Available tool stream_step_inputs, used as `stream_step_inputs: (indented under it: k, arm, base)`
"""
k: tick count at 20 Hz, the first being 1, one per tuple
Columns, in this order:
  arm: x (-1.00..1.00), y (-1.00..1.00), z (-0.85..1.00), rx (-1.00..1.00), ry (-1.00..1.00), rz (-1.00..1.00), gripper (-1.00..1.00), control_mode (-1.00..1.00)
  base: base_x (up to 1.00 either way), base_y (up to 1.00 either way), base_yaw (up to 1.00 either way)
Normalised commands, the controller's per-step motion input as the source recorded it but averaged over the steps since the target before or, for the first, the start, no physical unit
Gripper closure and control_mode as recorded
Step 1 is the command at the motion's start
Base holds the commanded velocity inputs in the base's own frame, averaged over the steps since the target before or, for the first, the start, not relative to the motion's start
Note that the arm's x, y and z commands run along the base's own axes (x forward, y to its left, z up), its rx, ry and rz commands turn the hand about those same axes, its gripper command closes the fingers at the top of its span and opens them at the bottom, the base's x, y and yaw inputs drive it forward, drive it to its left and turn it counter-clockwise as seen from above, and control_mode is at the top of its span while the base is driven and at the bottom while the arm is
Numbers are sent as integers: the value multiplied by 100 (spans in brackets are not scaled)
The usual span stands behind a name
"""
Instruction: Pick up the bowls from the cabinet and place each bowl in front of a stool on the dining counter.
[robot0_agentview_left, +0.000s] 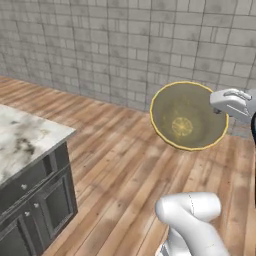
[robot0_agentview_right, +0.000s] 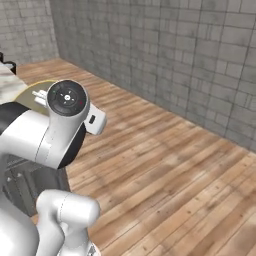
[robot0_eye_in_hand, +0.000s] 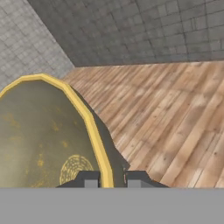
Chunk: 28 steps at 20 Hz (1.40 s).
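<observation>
The tan-olive bowl (robot0_agentview_left: 186, 116) with a yellowish rim hangs tilted in the air above the wooden floor, its inside turned toward the left base camera. My gripper (robot0_agentview_left: 218, 109) is shut on its right rim. In the hand view the gripper (robot0_eye_in_hand: 112, 180) pinches the yellow rim, with the bowl (robot0_eye_in_hand: 39, 140) spreading to the left. In the right base view a sliver of the bowl (robot0_agentview_right: 31, 93) shows behind my arm. The red bowl and the stools are out of view.
A white marble slab (robot0_agentview_left: 25, 137) overhanging dark grey cabinet fronts (robot0_agentview_left: 35, 210) stands at the left; I cannot tell whether it is the dining counter. Its edge (robot0_agentview_right: 6, 82) appears behind my arm. Wooden floor (robot0_agentview_left: 120, 165) runs to a grey tiled wall (robot0_agentview_left: 125, 45).
</observation>
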Motion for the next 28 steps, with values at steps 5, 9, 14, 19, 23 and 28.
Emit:
stream_step_inputs:
  k: [5, 9, 14, 19, 23, 28]
  arm:
    - [0, 0, 0, 0, 0, 0, 100, 100]
    - [0, 0, 0, 0, 0, 0, 100, 100]
    - [0, 0, 0, 0, 0, 0, 100, 100]
    - [0, 0, 0, 0, 0, 0, 100, 100]
    - [0, 0, 0, 0, 0, 0, 100, 100]
    - [0, 0, 0, 0, 0, 0, 100, 100]
  base:
    - [100, -99, 32]
    - [100, -70, 31]
    - [100, -43, 41]
    - [100, -37, 48]
    - [100, -26, 52]
    - [100, -52, 46]
